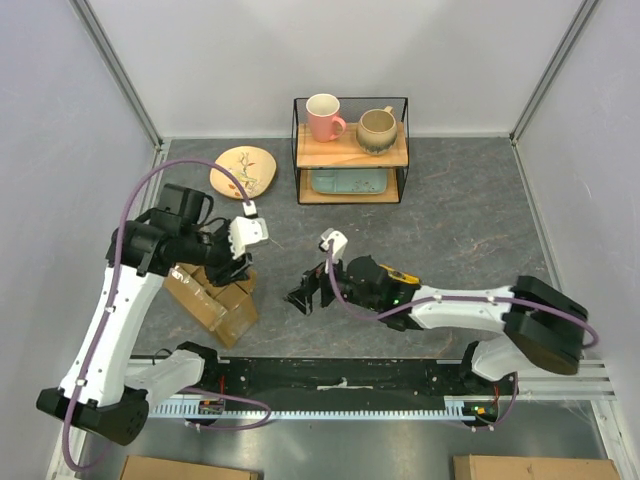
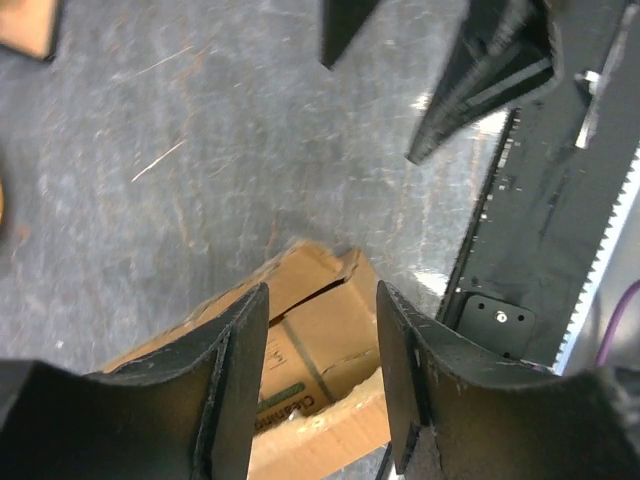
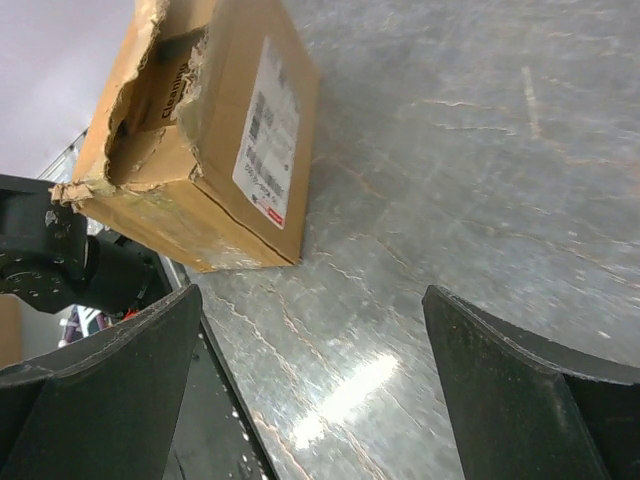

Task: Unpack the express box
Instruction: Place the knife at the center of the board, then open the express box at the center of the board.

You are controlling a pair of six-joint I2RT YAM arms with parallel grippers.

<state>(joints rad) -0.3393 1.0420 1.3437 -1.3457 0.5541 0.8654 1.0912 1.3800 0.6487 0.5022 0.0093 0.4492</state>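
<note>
We are at the opening step. The brown cardboard express box (image 1: 212, 298), a carton with a white label (image 3: 265, 120) on one side, lies on the grey bench (image 1: 450, 210) at its near left, and its top is ripped into ragged edges. Through the tear we see a printed cardboard packet (image 3: 172, 80) inside, not yet taken out.

The left hand (image 2: 322, 295) hangs right above the torn end, fingers parted and, as far as we can see, gripping nothing. The right hand (image 3: 310, 300) sits low over the bench near the box's labelled side, released wide and empty.

We judge that the next move is to get at the contents. One hand should brace the box while the other widens the tear or reaches in for the packet. Otherwise the light carton will likely slide or lift.
</note>
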